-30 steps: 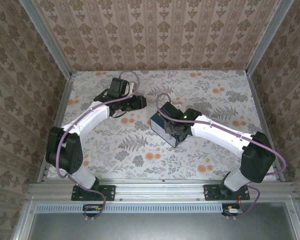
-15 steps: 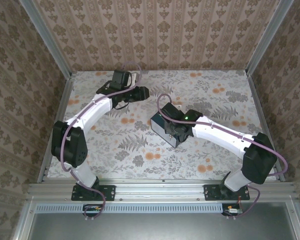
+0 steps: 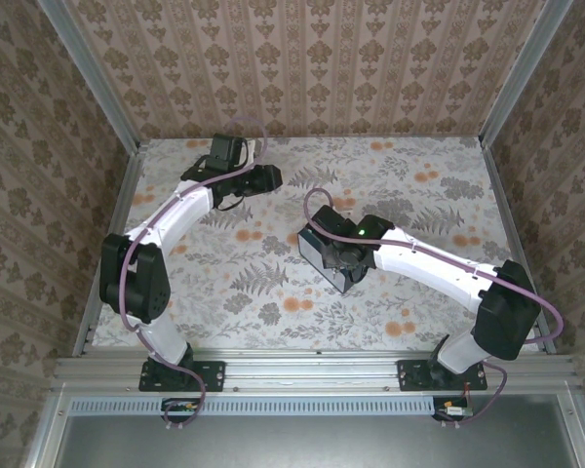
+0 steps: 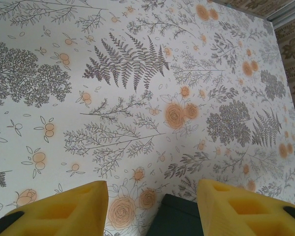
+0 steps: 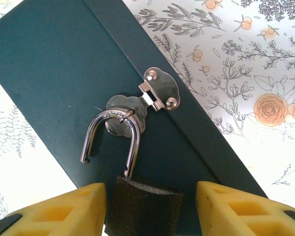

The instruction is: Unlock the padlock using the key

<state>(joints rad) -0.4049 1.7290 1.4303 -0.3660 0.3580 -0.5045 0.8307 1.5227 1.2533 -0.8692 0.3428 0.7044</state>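
Left gripper (image 4: 152,189) farther back, empty; both jaws apart, right gripper (image 5: 150,189) astride padlock (image 5: 145,206), shackle free up-close.

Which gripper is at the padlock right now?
The right gripper: the padlock, its shackle open, sits between its spread fingers. The left gripper hangs over patterned table.

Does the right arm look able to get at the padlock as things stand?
Likely yes: the right claw is open right at the padlock, a finger on each side of its body, with nothing else in between.
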